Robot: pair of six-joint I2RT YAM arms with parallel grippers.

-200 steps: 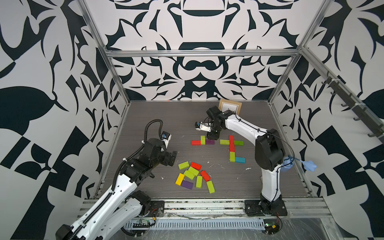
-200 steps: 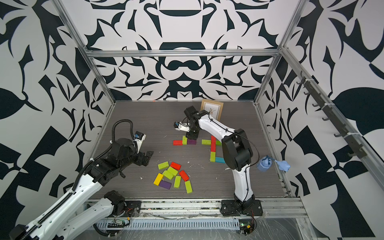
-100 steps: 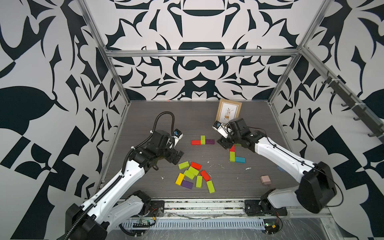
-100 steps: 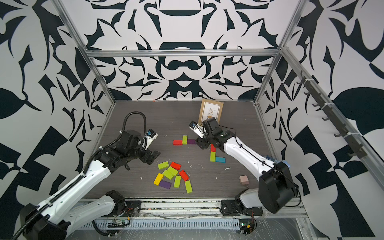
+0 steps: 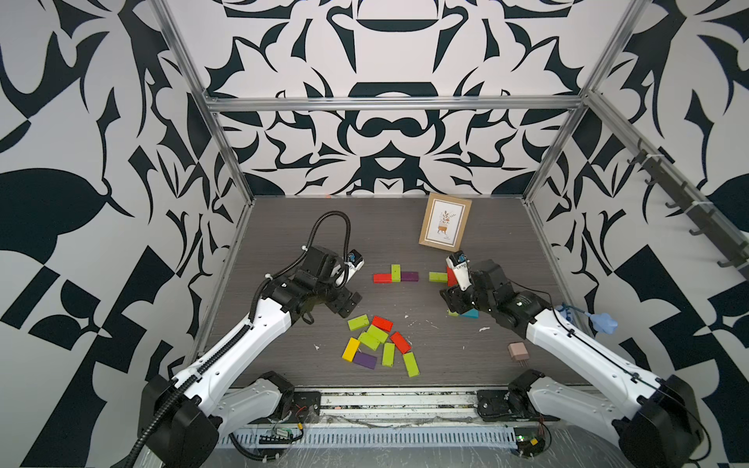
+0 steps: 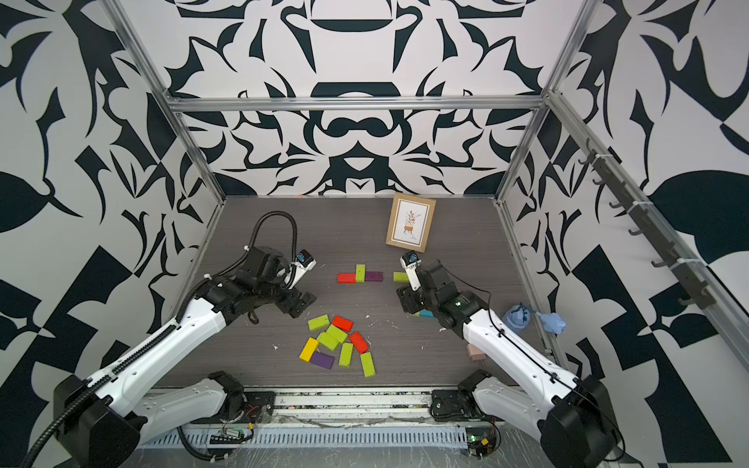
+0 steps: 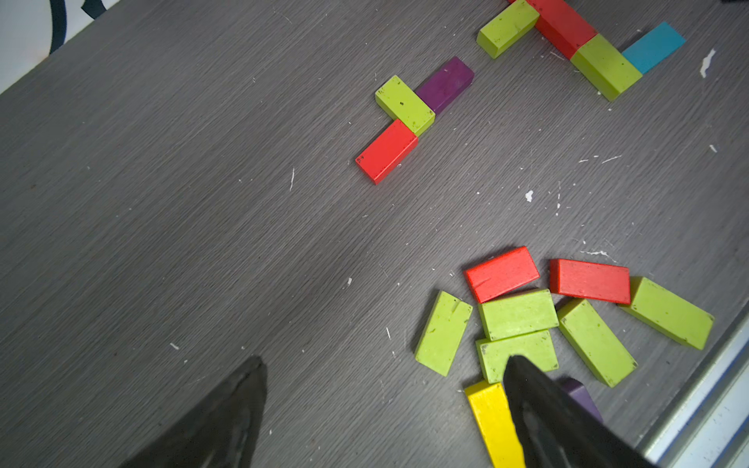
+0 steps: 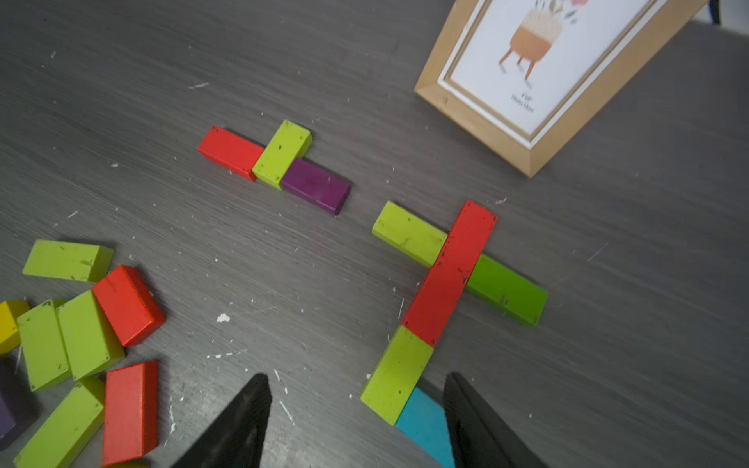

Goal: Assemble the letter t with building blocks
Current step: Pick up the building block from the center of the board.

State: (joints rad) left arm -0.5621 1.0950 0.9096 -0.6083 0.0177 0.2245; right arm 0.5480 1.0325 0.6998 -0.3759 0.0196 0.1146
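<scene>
Left gripper (image 7: 385,360): you have it spread wide and empty, at the edge of the loose building blocks (image 5: 379,342) on the counter (image 5: 283,227).
Right gripper (image 8: 356,377): jaws apart, holding nothing, by the teal block (image 8: 423,429).
Cross: red stem (image 8: 450,275), 1 lime block touching each side.
Short row (image 5: 395,276): 3 blocks touching, well apart from the pile.

We see b/w patterned walls (image 5: 385,48), alu frame bars (image 5: 389,103) at the corners, grey wood-grain floor (image 5: 364,227), a hook rail (image 5: 697,206) on rt wall; even light.
</scene>
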